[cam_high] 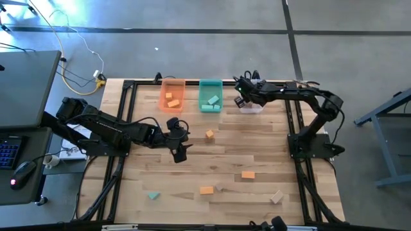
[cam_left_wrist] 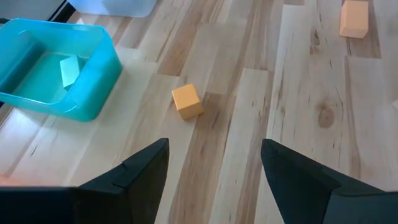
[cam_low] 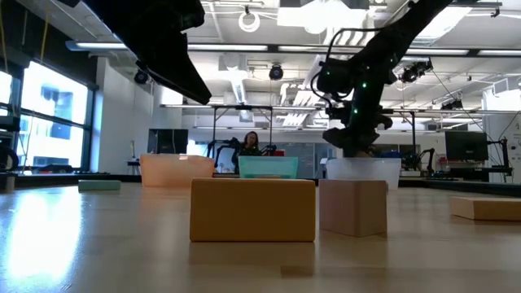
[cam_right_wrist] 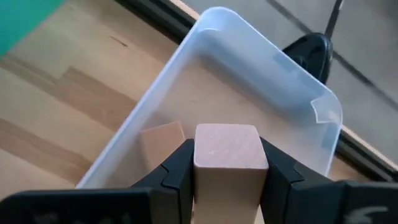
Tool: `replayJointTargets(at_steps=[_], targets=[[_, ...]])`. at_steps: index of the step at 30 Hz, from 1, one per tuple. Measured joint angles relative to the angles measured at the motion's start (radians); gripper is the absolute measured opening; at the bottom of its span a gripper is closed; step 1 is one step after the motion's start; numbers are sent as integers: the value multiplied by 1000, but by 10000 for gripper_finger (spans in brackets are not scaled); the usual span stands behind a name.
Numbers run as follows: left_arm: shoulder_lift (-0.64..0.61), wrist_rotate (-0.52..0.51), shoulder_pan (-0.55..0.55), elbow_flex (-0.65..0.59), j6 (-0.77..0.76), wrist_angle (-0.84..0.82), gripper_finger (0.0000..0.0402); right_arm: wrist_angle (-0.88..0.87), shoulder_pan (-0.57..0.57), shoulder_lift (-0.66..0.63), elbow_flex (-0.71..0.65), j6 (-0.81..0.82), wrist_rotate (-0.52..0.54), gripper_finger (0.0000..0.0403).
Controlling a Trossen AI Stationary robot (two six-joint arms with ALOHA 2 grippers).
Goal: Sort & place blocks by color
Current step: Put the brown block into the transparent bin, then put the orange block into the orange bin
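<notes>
Item: pale wood block [cam_right_wrist: 225, 158], pinched between right gripper [cam_right_wrist: 225, 180] fingers, directly above the clear bin [cam_right_wrist: 311, 99], which already holds one wood block [cam_right_wrist: 163, 142]. Advice: lower inside the walls, release gently beside that piece. Left gripper [cam_left_wrist: 214, 171]: spread, above bare table near an orange cube [cam_left_wrist: 187, 101].

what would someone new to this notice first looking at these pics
Most striking is the right gripper at the far side of the table, holding a pale wood block over the clear bin, where another pale block already lies. Next, the left gripper hangs open over mid-table, facing a loose orange cube near the green bin. More blocks lie scattered along the near side.
</notes>
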Motion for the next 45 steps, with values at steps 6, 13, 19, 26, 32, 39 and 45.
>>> replayJointTargets(at_steps=[6,13,19,26,32,39,45], targets=[[0,0,0,0,0,0,241,1,-15,0,0,5,-56,116],[0,0,0,0,0,0,241,-15,-15,0,2,4,-11,227],[0,0,0,0,0,0,241,-236,-12,-12,103,39,-3,232],[0,-2,8,0,7,0,241,-413,48,-11,237,84,-22,222],[0,-2,8,0,0,1,241,-523,162,-11,296,85,-37,221],[0,-2,7,0,-1,1,241,-598,322,-11,312,103,-141,222],[0,41,7,0,-4,1,241,-660,493,-11,293,135,-229,222]])
